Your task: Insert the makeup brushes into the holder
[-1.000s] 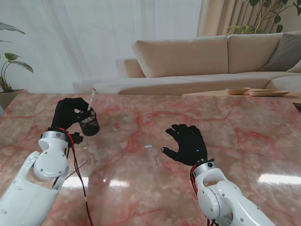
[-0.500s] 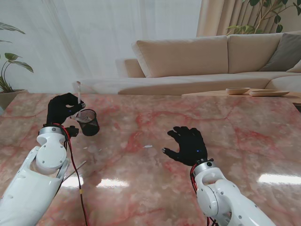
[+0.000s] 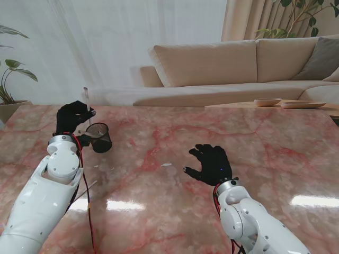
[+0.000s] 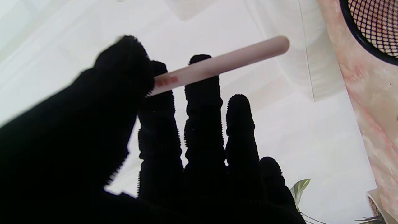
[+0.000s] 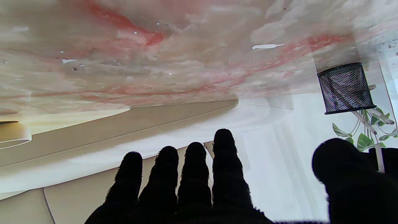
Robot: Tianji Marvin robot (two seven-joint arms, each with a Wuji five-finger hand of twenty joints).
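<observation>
Gripping: a pale makeup brush (image 4: 217,67) is pinched between thumb and fingers of the left hand (image 3: 73,117), raised just beside the holder.
Holder: the black mesh holder (image 3: 99,137) stands upright on the marble table (image 3: 159,211), brushes showing at its mouth.
Right hand (image 3: 213,164): fingers are spread, nothing held, well apart from the holder.

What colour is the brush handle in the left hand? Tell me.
Pale pink brush handle, small red marking near the grip; clearest in the left wrist view.
</observation>
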